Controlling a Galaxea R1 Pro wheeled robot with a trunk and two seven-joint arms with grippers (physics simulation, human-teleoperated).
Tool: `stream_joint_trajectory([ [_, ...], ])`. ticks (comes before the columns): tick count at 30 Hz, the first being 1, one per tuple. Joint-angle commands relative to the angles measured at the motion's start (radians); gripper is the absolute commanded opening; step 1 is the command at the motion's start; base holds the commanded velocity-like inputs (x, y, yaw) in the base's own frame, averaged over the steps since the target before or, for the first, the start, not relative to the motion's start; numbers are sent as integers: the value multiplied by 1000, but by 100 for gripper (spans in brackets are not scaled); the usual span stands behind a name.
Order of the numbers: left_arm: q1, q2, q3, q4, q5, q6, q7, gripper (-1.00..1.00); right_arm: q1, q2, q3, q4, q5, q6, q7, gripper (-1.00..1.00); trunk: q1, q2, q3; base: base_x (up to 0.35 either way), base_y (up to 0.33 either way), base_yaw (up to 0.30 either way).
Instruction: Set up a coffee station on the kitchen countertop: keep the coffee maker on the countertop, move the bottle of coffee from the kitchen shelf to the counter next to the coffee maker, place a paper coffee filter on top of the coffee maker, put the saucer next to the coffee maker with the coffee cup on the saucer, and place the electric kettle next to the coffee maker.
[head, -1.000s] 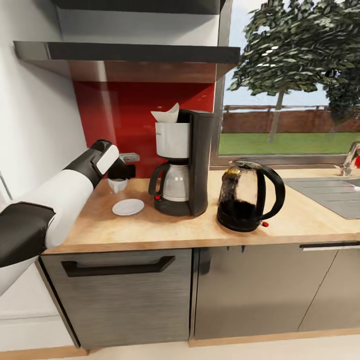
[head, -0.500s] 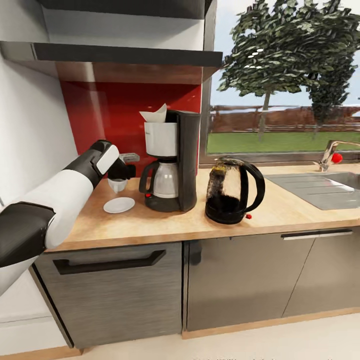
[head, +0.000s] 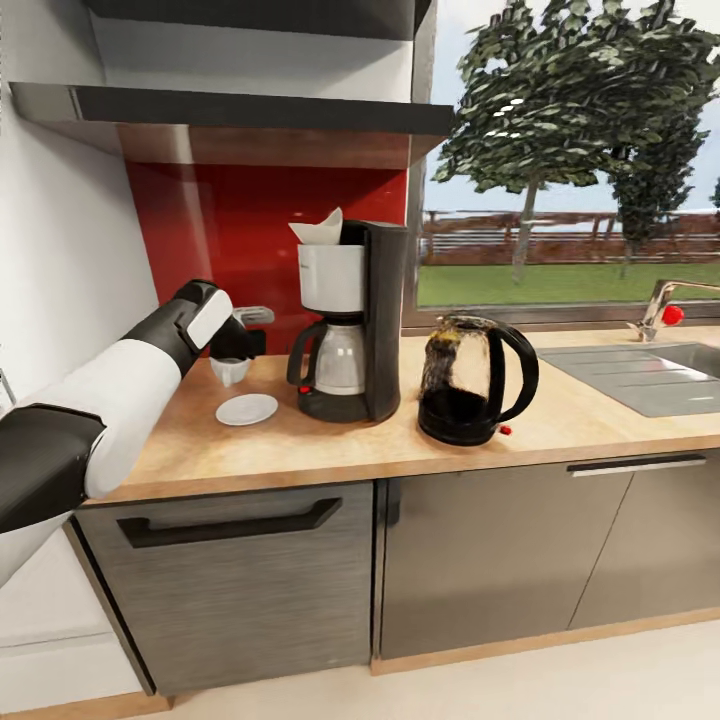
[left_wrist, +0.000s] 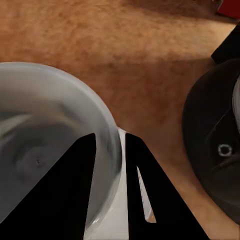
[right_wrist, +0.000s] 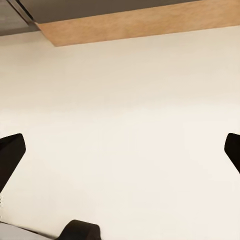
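Left tool (head: 236, 352) clamped on upright coffee cup (head: 230, 371) rim, mouth up, above saucer (head: 247, 409)

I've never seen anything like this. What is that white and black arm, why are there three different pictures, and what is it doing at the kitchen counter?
These are simulator renders of a two-armed robot. The big picture comes from a camera on its head; the other two come from cameras near each gripper.

In the head view, its left arm reaches over the wooden countertop. The left gripper pinches the rim of a small white coffee cup, held just above a white saucer. The left wrist view shows this close up: one dark finger inside the cup, one outside.

Beside the saucer stands the coffee maker with a paper filter on top, then a see-through electric kettle.

The right wrist view looks at pale floor, with the right gripper open.
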Motion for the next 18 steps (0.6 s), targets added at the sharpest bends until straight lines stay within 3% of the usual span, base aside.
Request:
stream_joint_trajectory([
  [1,0,3,-7,-2,10,3,7,-100,-1,0,8,3,-8,-4,4,100,0,-1,-1,-1,109,0],
  [8,-1,9,-7,-2,10,3,7,-100,-1,1,8,3,-8,-5,2,100,0,-1,-1,0,125,-4],
  [18,0,10,-7,-2,10,3,6,-100,-1,1,8,3,-8,-4,9,100,0,-1,-1,0,13,-125],
])
